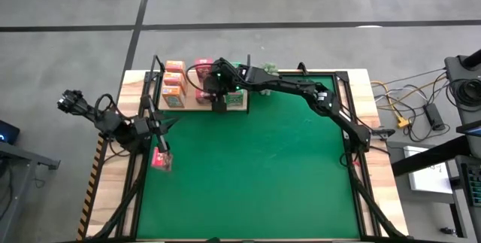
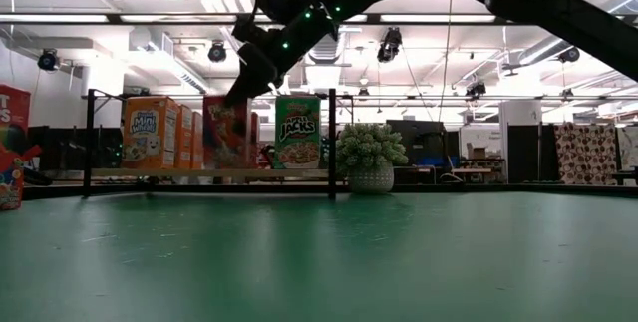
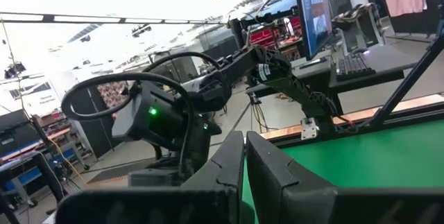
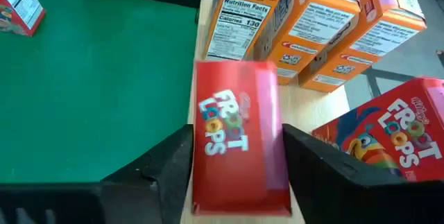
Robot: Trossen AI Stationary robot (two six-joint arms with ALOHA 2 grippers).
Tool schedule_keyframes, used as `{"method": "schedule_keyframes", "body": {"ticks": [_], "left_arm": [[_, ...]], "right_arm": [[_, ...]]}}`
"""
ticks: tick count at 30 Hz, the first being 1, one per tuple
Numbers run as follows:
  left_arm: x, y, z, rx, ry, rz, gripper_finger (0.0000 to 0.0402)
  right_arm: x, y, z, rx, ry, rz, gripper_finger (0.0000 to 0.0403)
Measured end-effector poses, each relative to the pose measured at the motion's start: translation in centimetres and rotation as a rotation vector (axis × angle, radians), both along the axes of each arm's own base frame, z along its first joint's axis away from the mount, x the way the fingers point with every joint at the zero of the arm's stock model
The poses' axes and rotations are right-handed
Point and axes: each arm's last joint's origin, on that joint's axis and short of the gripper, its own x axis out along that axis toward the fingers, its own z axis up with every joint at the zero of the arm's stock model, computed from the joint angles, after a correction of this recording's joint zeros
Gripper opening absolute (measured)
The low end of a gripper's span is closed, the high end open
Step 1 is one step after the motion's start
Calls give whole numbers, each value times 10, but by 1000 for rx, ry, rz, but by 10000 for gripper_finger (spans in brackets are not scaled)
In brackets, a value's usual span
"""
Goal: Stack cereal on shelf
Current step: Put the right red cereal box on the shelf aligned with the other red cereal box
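Observation:
The shelf (image 1: pixel 192 107) is a light wood board at the mat's far left. On it stand orange cereal boxes (image 4: pixel 305 23), a green one (image 2: pixel 297 133) and red ones. My right gripper (image 4: pixel 237 137) reaches down over the shelf, open, one finger close on each side of a red cereal box (image 4: pixel 239 148) that stands on the board (image 2: pixel 227 133). Another red box (image 4: pixel 388 141) is right beside it. My left gripper (image 3: pixel 244 175) waits at the mat's left edge, shut on nothing. My right gripper comes slanting down from the table's right, its fingers (image 4: pixel 173 161) flanking the red box's two broad faces (image 4: pixel 201 148). I cannot tell whether they touch the box. The box stands upright, its bottom on the shelf board.
One red cereal box (image 1: pixel 161 160) stands on the green mat (image 1: pixel 255 175) near my left gripper. A bushy plant in a white pot (image 2: pixel 369 158) sits just right of the shelf. Black uprights (image 2: pixel 331 143) rise at the shelf's ends.

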Motion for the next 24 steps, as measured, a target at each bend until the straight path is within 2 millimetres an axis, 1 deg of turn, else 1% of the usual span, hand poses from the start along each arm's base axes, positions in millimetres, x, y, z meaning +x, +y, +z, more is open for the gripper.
{"method": "schedule_keyframes", "body": {"ticks": [8,12,16,20,24], "left_arm": [[0,0,0,0,0,0,1],[0,0,0,0,0,0,1],[0,0,1,-3,-6,0,1],[-1,0,3,-11,-21,0,1],[1,0,8,7,-20,3,1]], "right_arm": [[0,0,-2,2,2,-2,254],[0,0,3,-8,-8,3,277],[-3,3,21,-30,-36,15,288],[-16,11,46,-31,-33,24,286],[-35,31,70,-11,24,67,271]]}}
